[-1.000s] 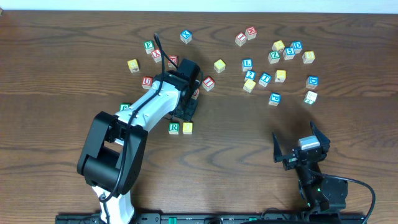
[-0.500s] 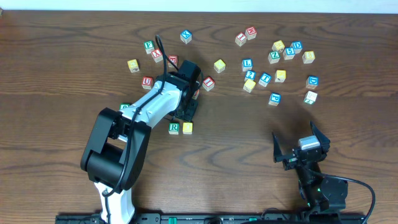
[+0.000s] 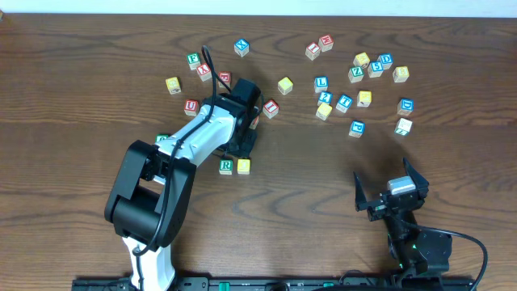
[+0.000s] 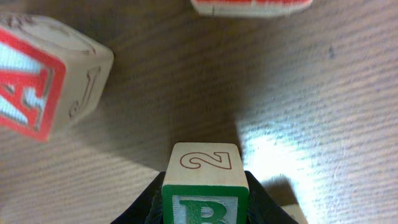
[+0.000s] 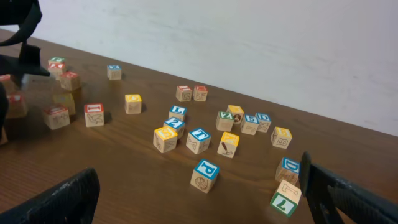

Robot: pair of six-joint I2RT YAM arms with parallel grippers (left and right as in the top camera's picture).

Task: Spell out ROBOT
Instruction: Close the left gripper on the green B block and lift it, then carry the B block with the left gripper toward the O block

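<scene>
In the left wrist view a green-framed B cube with a 2 on one side sits between my left gripper's black fingers, which press on both its sides. From overhead the left gripper hides that cube. Just below it the green R cube and a yellow cube stand side by side. The blue T cube lies among the scattered cubes at the right. My right gripper hangs wide open and holds nothing.
A red A cube and another red cube lie close around the left gripper. Several red, green and yellow cubes sit at the upper left. A blue P cube and a green cube stand nearest the right gripper.
The left jaws have narrowed onto the B cube. The left arm's elbow shifted slightly right. The right arm has not moved.
</scene>
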